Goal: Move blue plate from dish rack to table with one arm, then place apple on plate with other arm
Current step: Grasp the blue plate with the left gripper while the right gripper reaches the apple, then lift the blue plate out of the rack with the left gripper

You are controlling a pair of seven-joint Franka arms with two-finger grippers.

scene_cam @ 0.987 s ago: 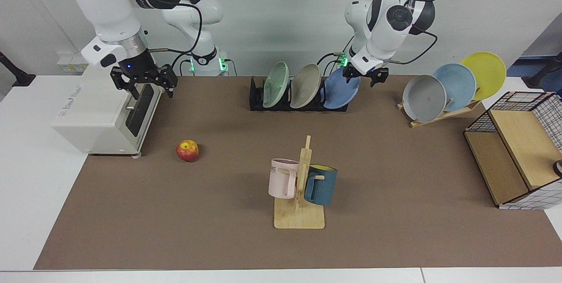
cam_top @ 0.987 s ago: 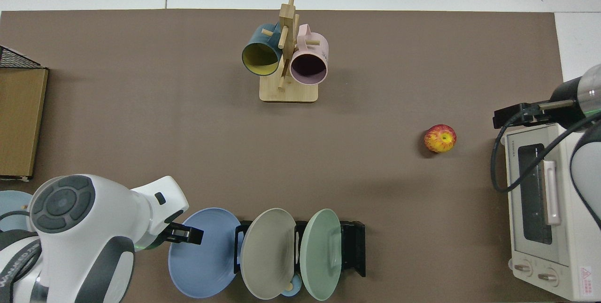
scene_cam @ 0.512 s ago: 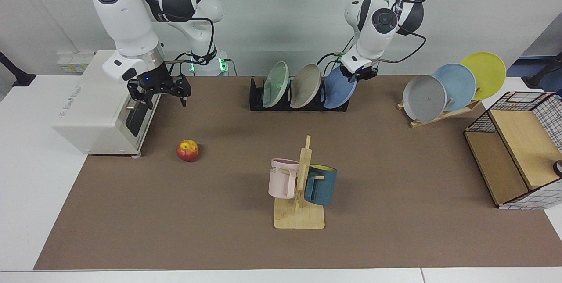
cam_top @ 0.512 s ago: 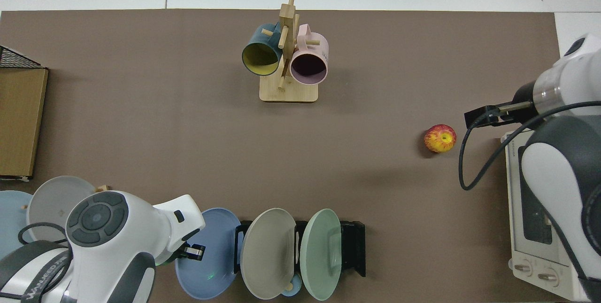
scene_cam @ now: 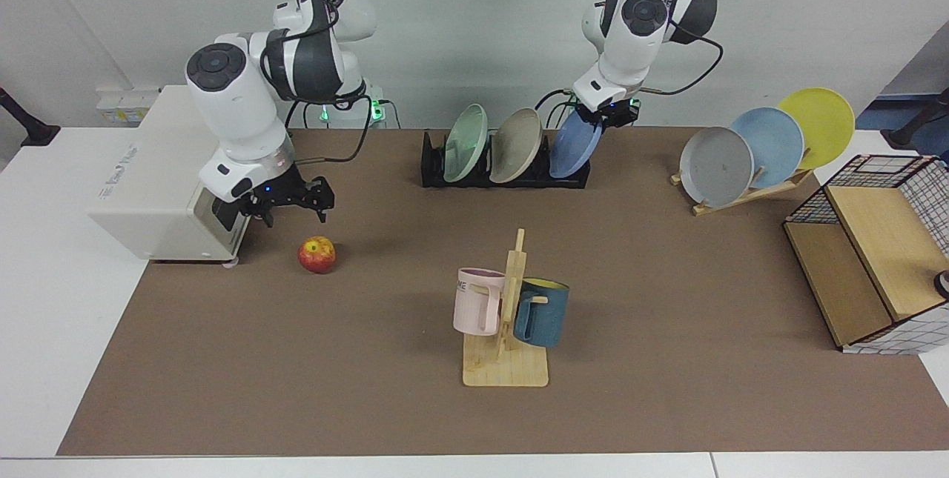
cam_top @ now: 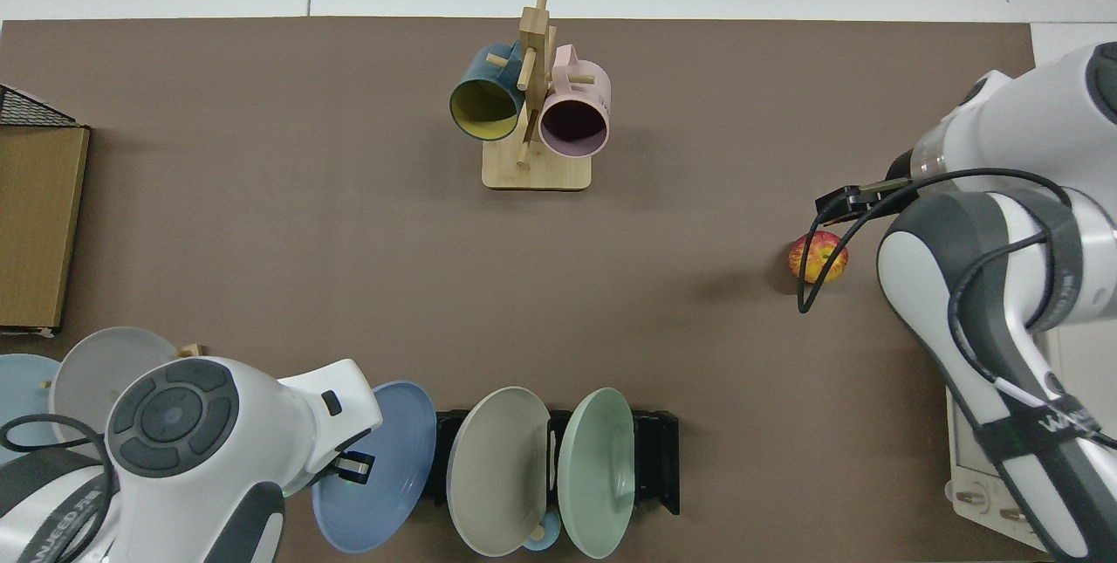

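Since one second ago, my right gripper (scene_cam: pixel 291 204) has dropped, open and empty, still well above the apple (scene_cam: pixel 317 254). My left gripper (scene_cam: pixel 606 113) clamps the blue plate (scene_cam: pixel 574 148), still in the dish rack (scene_cam: pixel 504 170); both moves remain undone.

On the brown table mat (scene_cam: pixel 667 300), the black dish rack (scene_cam: pixel 504 174) holds a mint-green plate (scene_cam: pixel 465 143), a beige plate (scene_cam: pixel 515 144) and the periwinkle blue plate (scene_cam: pixel 574 148). The apple (scene_cam: pixel 316 254) is red with a yellow-orange patch. A pale wooden rack (scene_cam: pixel 741 193) carries grey (scene_cam: pixel 715 165), sky-blue (scene_cam: pixel 771 138) and yellow (scene_cam: pixel 819 121) plates; pink (scene_cam: pixel 478 300) and teal (scene_cam: pixel 541 313) mugs hang nearby.
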